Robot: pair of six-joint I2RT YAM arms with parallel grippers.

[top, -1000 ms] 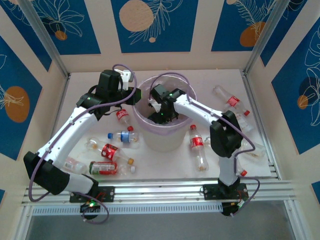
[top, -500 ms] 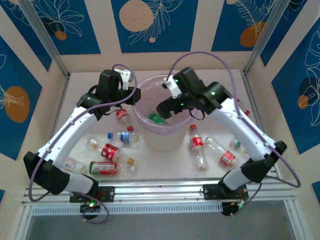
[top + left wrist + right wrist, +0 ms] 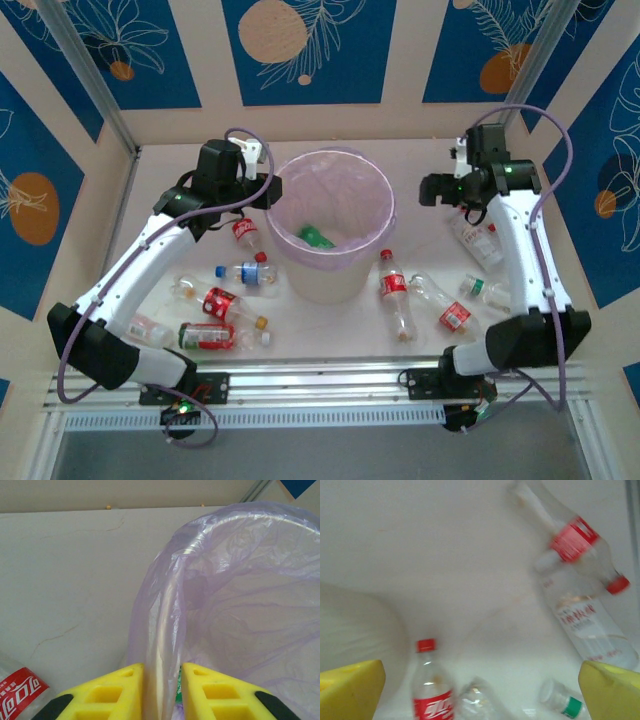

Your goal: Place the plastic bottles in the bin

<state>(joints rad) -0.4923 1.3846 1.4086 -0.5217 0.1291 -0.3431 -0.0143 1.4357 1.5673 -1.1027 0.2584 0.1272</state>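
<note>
Top external view: the bin stands upright in the middle of the surface, its mouth facing up and its purple liner folded over the rim. On its bottom lies one green-marked bottle, slanting from upper left to lower right.

The other bottles lie on their sides on the surface around the bin. Just right of it, a red-labelled bottle runs up and down the frame with its red cap at the top. Farther right, a second red-labelled bottle slants toward the lower right, near a green-capped bottle. Left of the bin, a blue-labelled bottle lies left to right. Below it, a yellow-capped bottle slants with its cap to the lower right. Lowest, a white-capped bottle lies level with its cap to the right.

The left gripper pinches the bin's left rim, with wall and liner between its yellow fingers. The right gripper is spread wide and empty. It hangs at the right of the frame, well apart from the bin, above a slanting bottle whose red cap points to the lower right.
</note>
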